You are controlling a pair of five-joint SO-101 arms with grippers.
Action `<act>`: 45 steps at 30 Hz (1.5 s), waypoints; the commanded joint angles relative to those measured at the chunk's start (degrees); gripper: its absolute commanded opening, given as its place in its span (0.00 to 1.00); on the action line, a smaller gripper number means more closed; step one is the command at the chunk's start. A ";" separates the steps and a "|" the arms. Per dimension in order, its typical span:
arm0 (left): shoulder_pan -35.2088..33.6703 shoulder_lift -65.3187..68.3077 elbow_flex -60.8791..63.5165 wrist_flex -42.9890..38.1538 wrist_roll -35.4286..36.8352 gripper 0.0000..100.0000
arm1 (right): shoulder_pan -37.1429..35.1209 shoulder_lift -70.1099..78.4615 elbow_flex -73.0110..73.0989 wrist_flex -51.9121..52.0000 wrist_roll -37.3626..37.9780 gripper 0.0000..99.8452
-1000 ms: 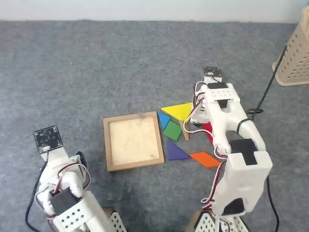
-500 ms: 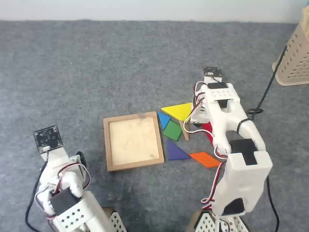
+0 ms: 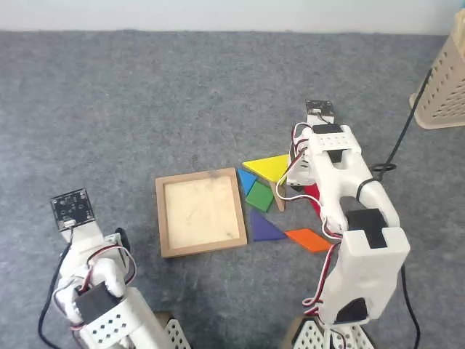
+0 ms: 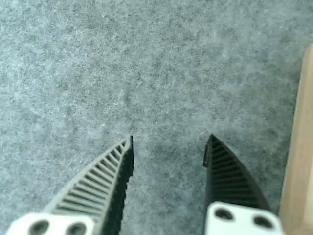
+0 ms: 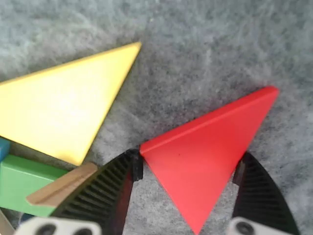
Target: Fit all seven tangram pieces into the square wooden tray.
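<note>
Currently my right gripper (image 5: 188, 166) stands spread over the red triangle (image 5: 210, 152), which lies flat on the grey felt mat (image 3: 145, 109). One finger sits at a corner of the piece and the other just beside the opposite edge; I cannot tell whether either is pressing yet. I judge this piece to be light, rigid painted wood with a smooth face and a low, square-cut edge. It should not flex or crush, but it offers little height to pinch and may pivot if held near a point. My grip should therefore go across the broad middle, tips low against the mat. The nap looks soft and fibrous enough to let the tips sink slightly beside the edge. The yellow triangle (image 5: 63, 107) lies near, with the green piece (image 5: 19, 181) and a bare-wood piece (image 5: 58, 188) just beyond it. The high view also shows blue (image 3: 246, 180), purple (image 3: 264, 227) and orange (image 3: 308, 238) pieces. All of them lie outside the square wooden tray (image 3: 200, 211), which holds nothing. My left gripper (image 4: 170, 144) hangs spread and unloaded over bare mat, just beside the tray's pale rim.
</note>
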 commanded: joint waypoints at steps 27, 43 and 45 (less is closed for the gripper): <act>0.18 -0.62 -1.10 0.18 0.53 0.23 | -2.51 -24.92 12.66 -0.92 19.87 0.29; 0.18 -0.62 -1.10 0.18 0.53 0.23 | -2.24 -4.97 -3.43 1.54 5.80 0.35; 0.18 -0.62 -1.10 0.18 0.53 0.23 | -2.15 -4.97 -2.99 1.27 5.54 0.35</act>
